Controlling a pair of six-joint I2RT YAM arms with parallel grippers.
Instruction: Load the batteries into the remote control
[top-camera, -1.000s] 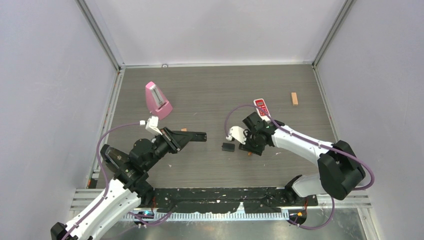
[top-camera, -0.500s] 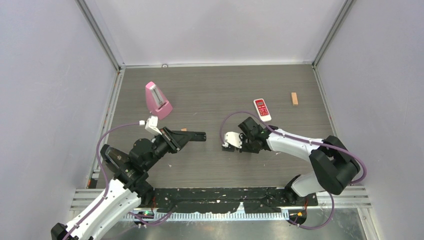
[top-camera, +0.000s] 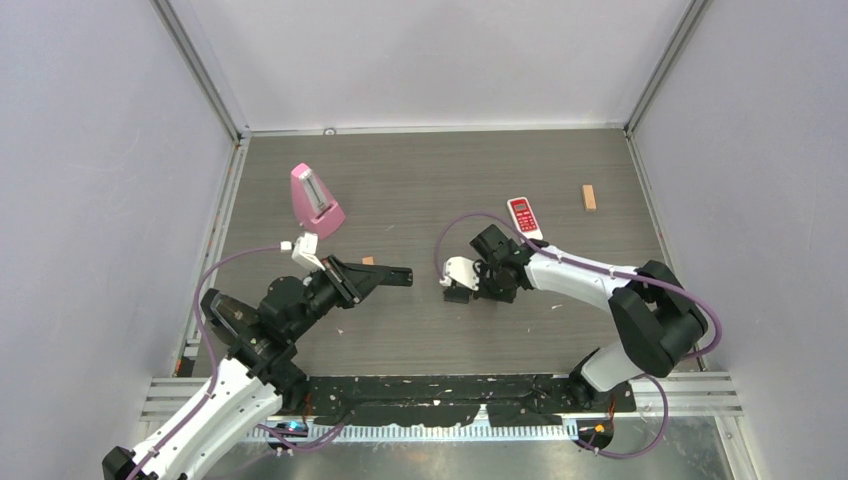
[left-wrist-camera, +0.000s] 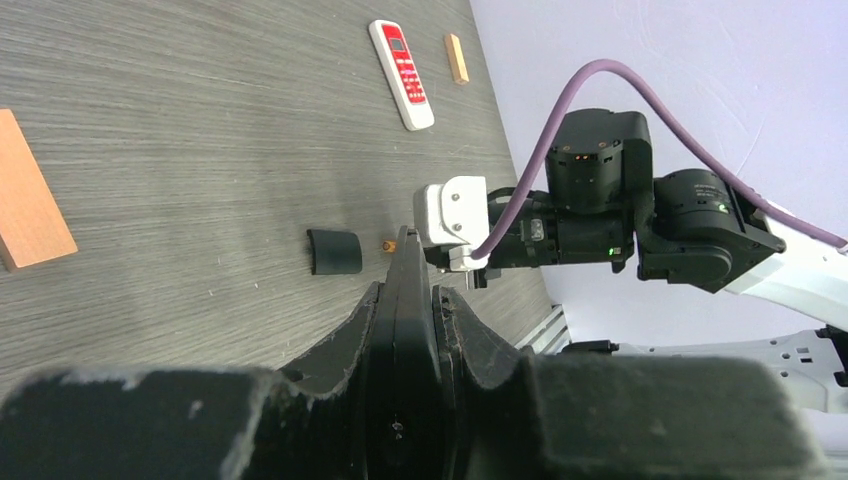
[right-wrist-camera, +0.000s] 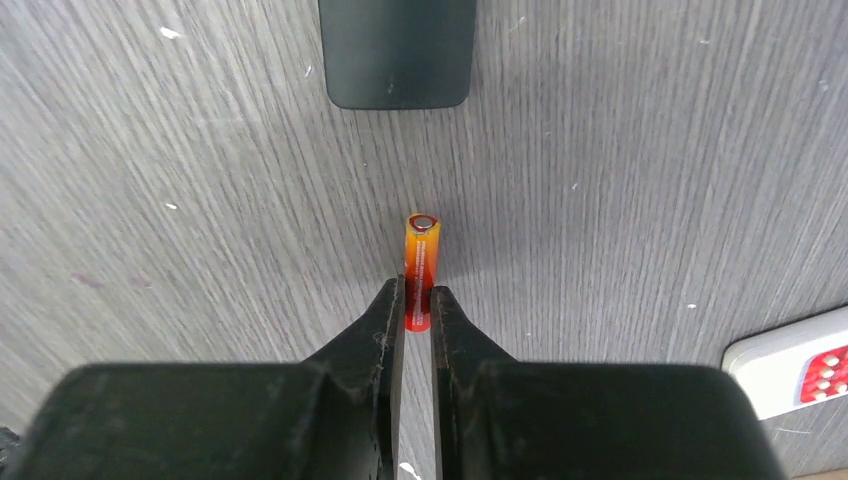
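battery (right-wrist-camera: 421, 262) between tips of right end effector (right-wrist-camera: 416, 291), cover (right-wrist-camera: 396, 50) just left of it, remote (top-camera: 524, 218) behind

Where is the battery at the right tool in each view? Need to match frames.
Top external: not visible, hidden under the right tool.
Left wrist: battery, an orange speck just right of the dark cover, mid-frame.
Right wrist: frame centre, its red end between the right tool's tips.
Shared landmark: white-and-red remote, right of centre in top external, top centre in left wrist, bottom-right corner in right wrist.

Grey wood-grain table (top-camera: 420, 180), pale lilac walls (top-camera: 440, 60) on three sides, aluminium corner rails (top-camera: 200, 70)
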